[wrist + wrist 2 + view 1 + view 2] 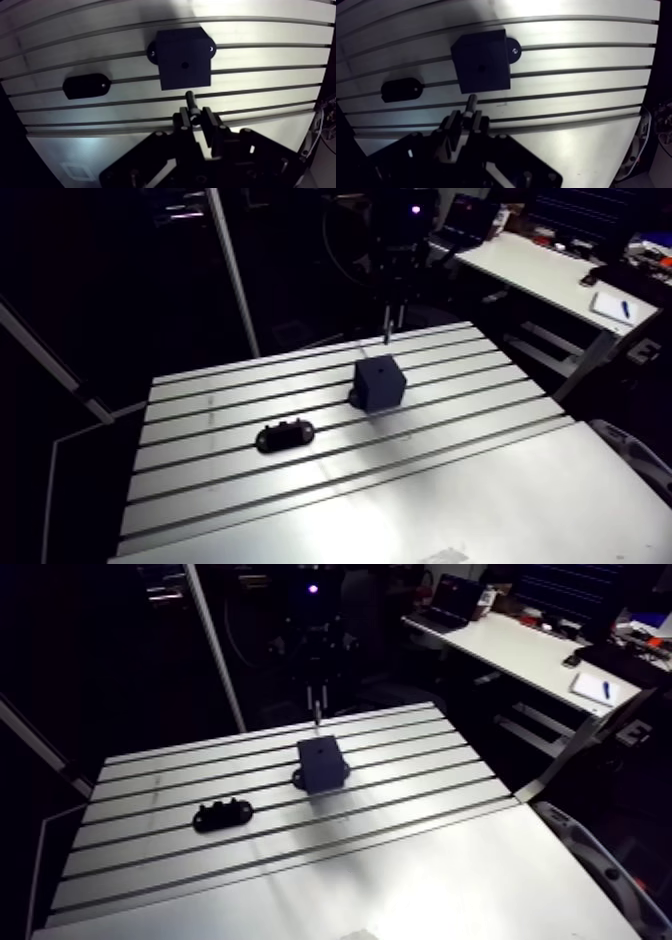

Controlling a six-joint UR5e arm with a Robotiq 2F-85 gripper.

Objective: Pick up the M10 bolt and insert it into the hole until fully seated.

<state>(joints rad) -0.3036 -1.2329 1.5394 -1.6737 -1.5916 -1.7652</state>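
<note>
A dark block (183,59) with a small hole (184,64) in its top face stands on the slotted table (260,85), fixed by a flanged base. In the wrist view my gripper (196,116) is shut on the M10 bolt (190,100), whose shank sticks out ahead of the fingertips and ends just short of the block's near edge. In the arm view the gripper (391,310) hangs above the table's far edge, behind the block (380,382), with the bolt (387,328) pointing down.
A low, dark oval holder (285,435) lies on the table to the left of the block, also seen in the wrist view (85,85). Parallel slots run across the table. A smooth plate (480,508) covers the near part.
</note>
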